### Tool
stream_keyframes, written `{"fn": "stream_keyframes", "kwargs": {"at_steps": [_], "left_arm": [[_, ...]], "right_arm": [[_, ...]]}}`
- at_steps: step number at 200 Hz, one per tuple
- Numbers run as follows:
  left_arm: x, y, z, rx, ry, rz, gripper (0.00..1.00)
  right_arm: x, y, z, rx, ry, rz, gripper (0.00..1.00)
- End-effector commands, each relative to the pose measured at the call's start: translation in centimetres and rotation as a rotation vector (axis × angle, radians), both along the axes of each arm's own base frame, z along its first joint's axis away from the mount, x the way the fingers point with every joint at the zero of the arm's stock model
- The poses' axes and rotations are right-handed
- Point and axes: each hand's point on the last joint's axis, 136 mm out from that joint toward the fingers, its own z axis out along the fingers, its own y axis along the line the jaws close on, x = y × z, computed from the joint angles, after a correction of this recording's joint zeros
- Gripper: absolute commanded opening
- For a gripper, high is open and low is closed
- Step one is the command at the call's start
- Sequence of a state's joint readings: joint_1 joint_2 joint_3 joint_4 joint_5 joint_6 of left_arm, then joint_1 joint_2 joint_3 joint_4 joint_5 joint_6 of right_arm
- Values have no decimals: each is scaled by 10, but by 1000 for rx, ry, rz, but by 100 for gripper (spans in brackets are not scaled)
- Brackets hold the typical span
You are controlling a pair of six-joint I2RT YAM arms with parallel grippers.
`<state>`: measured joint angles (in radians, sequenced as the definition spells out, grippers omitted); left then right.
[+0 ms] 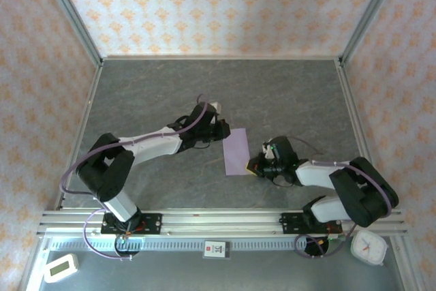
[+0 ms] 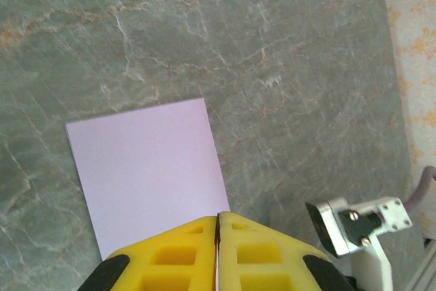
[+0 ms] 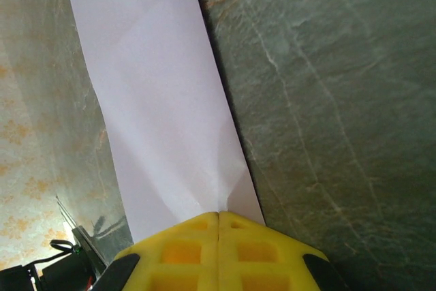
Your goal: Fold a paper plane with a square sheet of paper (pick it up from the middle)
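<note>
The lavender sheet point(image 1: 236, 152) lies mid-bench point(image 1: 286, 93), a narrow slanted strip between the two arms. The right tool point(image 3: 218, 219) is clamped on its near end, where the paper puckers at the tips. The left tool point(image 2: 218, 226) is nearly closed above the sheet's far-left edge (it does not pinch the paper). Bare bench lies open on all sides, well clear of the walls.

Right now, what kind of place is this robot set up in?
Probably a lab test cell: a grey stone-look table boxed in by wallpapered panels, a left arm and right arm bolted to a metal rail at its near edge, and a small white clock beside the rail.
</note>
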<state>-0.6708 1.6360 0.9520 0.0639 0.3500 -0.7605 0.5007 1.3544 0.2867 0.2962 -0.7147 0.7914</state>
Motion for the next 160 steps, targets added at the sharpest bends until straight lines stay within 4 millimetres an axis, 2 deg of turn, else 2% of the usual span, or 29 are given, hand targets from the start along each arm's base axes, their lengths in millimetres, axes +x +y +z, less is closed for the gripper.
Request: {"fn": "stream_keyframes", "kwargs": {"at_steps": [1,42,63,79,120,160], "left_arm": [[-9,1,7,-20,-1,40,11],[-28,-4,7,-36,7,48,12],[-42,-6,2,-47,21,52,13],[-51,-5,-3,-65,43,66,14],[-67,-7,-8,-133,82,101,14],[-83,-16,-22,-120,131,90,14]], "right_arm": [[1,-3,-1,-10,-1,-18,0],[23,9,41,28,-89,-6,0],[35,12,54,36,-115,-6,0],[42,12,56,32,-125,-3,0],[52,7,36,-7,-97,7,0],[38,-2,5,-50,-31,15,0]]}}
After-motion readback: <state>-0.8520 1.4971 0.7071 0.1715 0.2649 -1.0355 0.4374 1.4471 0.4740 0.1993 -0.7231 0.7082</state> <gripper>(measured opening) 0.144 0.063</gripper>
